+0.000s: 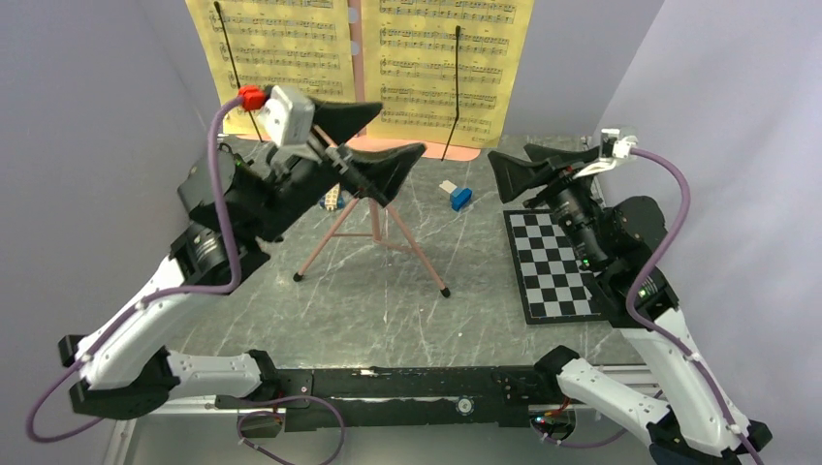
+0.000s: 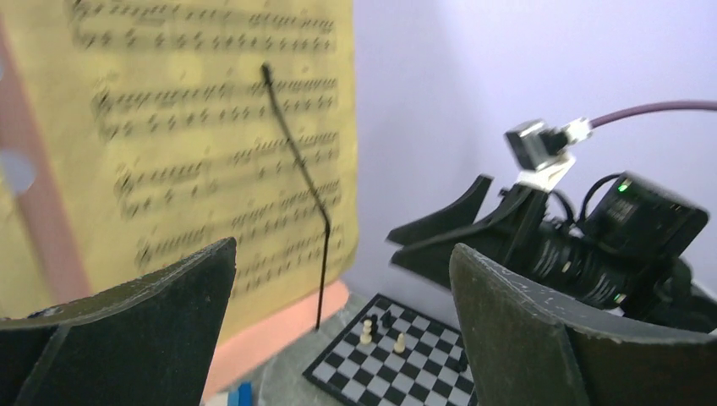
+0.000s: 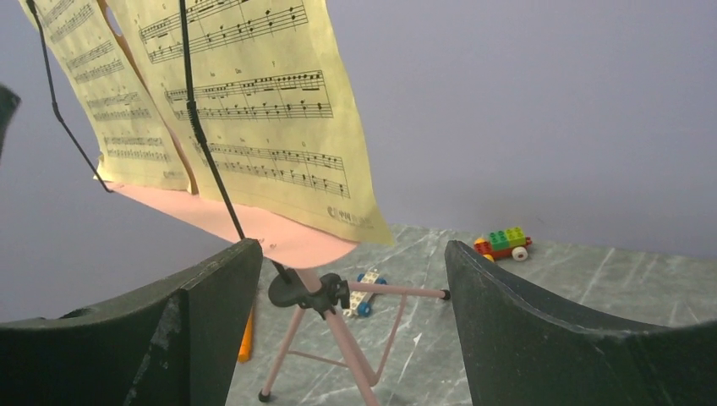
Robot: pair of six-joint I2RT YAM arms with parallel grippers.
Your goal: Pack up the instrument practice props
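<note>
The pink music stand (image 3: pixel 254 227) stands upright on its three legs in the middle of the table (image 1: pixel 388 300), toward the far edge. Two yellow sheet-music pages (image 1: pixel 436 58) lean side by side on its ledge, each pinned by a thin black wire arm (image 1: pixel 456 87).

The left hand (image 1: pixel 402 126) is raised over the left half of the table, just in front of the stand's ledge, its fingers spread wide and gripping nothing. From its own camera the right-hand page and wire arm sit between and beyond the fingers, not touching them.

The right hand (image 1: pixel 509 152) is up near the far right corner and points left toward the stand. It is also open and empty, and well apart from the pages.

A chessboard (image 1: pixel 553 266) lies flat along the right edge, with a few pieces (image 2: pixel 368 330) on it. A blue block (image 1: pixel 460 198) sits near the far edge, between the stand and the board. A small white-and-blue toy car (image 3: pixel 365 292) rests by the stand's legs, and a multicoloured one (image 3: pixel 503 243) lies farther off by the wall.

A sliver of something orange (image 3: pixel 246 338) shows on the table beside the stand's foot, mostly hidden behind a finger of the right hand, too little to name
</note>
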